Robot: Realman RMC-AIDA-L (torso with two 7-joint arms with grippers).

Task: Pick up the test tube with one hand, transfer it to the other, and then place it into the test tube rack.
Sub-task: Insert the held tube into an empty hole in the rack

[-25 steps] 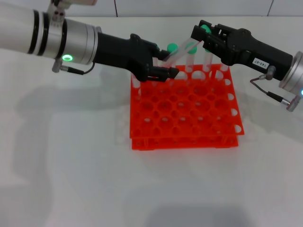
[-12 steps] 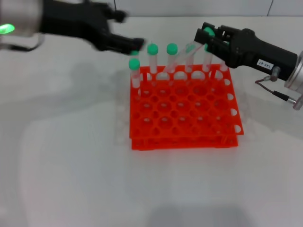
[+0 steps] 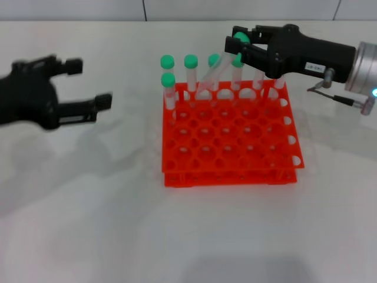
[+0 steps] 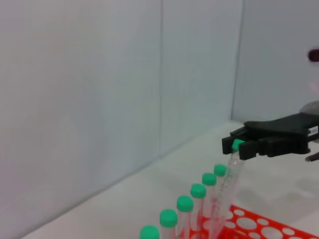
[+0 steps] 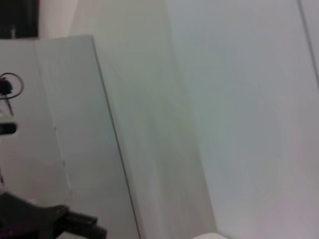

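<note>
My right gripper (image 3: 237, 40), black with a white label, is shut on the green cap of the test tube (image 3: 209, 76). The clear tube hangs slanted, its lower end at the back row of the orange-red test tube rack (image 3: 230, 147). The left wrist view shows the same hold: the right gripper (image 4: 239, 145), the test tube (image 4: 230, 174) and a corner of the rack (image 4: 259, 224). My left gripper (image 3: 88, 82) is open and empty at the far left, well apart from the rack.
Several other green-capped tubes (image 3: 190, 71) stand upright in the rack's back rows and also show in the left wrist view (image 4: 198, 199). The rack stands on a white table (image 3: 88, 206). A thin cable (image 3: 339, 97) hangs from my right wrist.
My left gripper has let go of the tube, opened and swung far left away from the rack. My right gripper keeps the tube by its cap and has shifted slightly left.
</note>
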